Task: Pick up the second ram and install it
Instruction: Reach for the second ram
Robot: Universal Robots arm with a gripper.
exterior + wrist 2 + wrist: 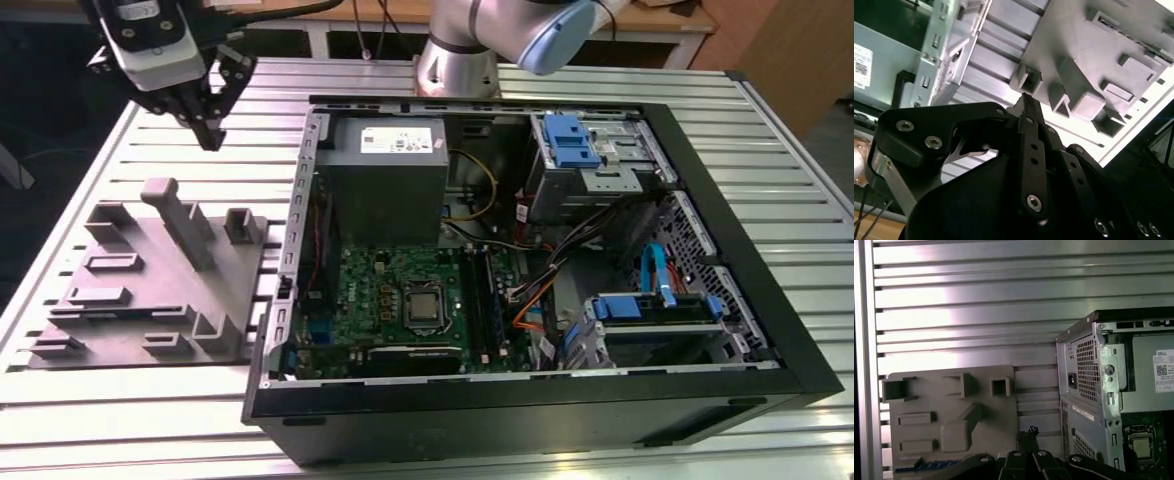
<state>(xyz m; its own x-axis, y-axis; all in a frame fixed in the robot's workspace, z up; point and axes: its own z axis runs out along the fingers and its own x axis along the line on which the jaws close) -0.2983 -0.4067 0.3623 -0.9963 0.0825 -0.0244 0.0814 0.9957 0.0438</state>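
My gripper hangs shut above the slatted table, beyond the far end of the grey plastic tray and to the exterior view's left of the open computer case. Its fingertips are pressed together with nothing between them. In the first wrist view the gripper shows over the tray's edge. A thin dark strip with blue marks, seemingly the second ram, lies in a long slot at the tray's end away from the gripper; the same slot shows in the second wrist view. The green motherboard lies inside the case.
The black computer case lies open on the table, with a grey power supply, blue drive brackets and loose cables. Upright blocks rise from the tray. The arm's base stands behind the case.
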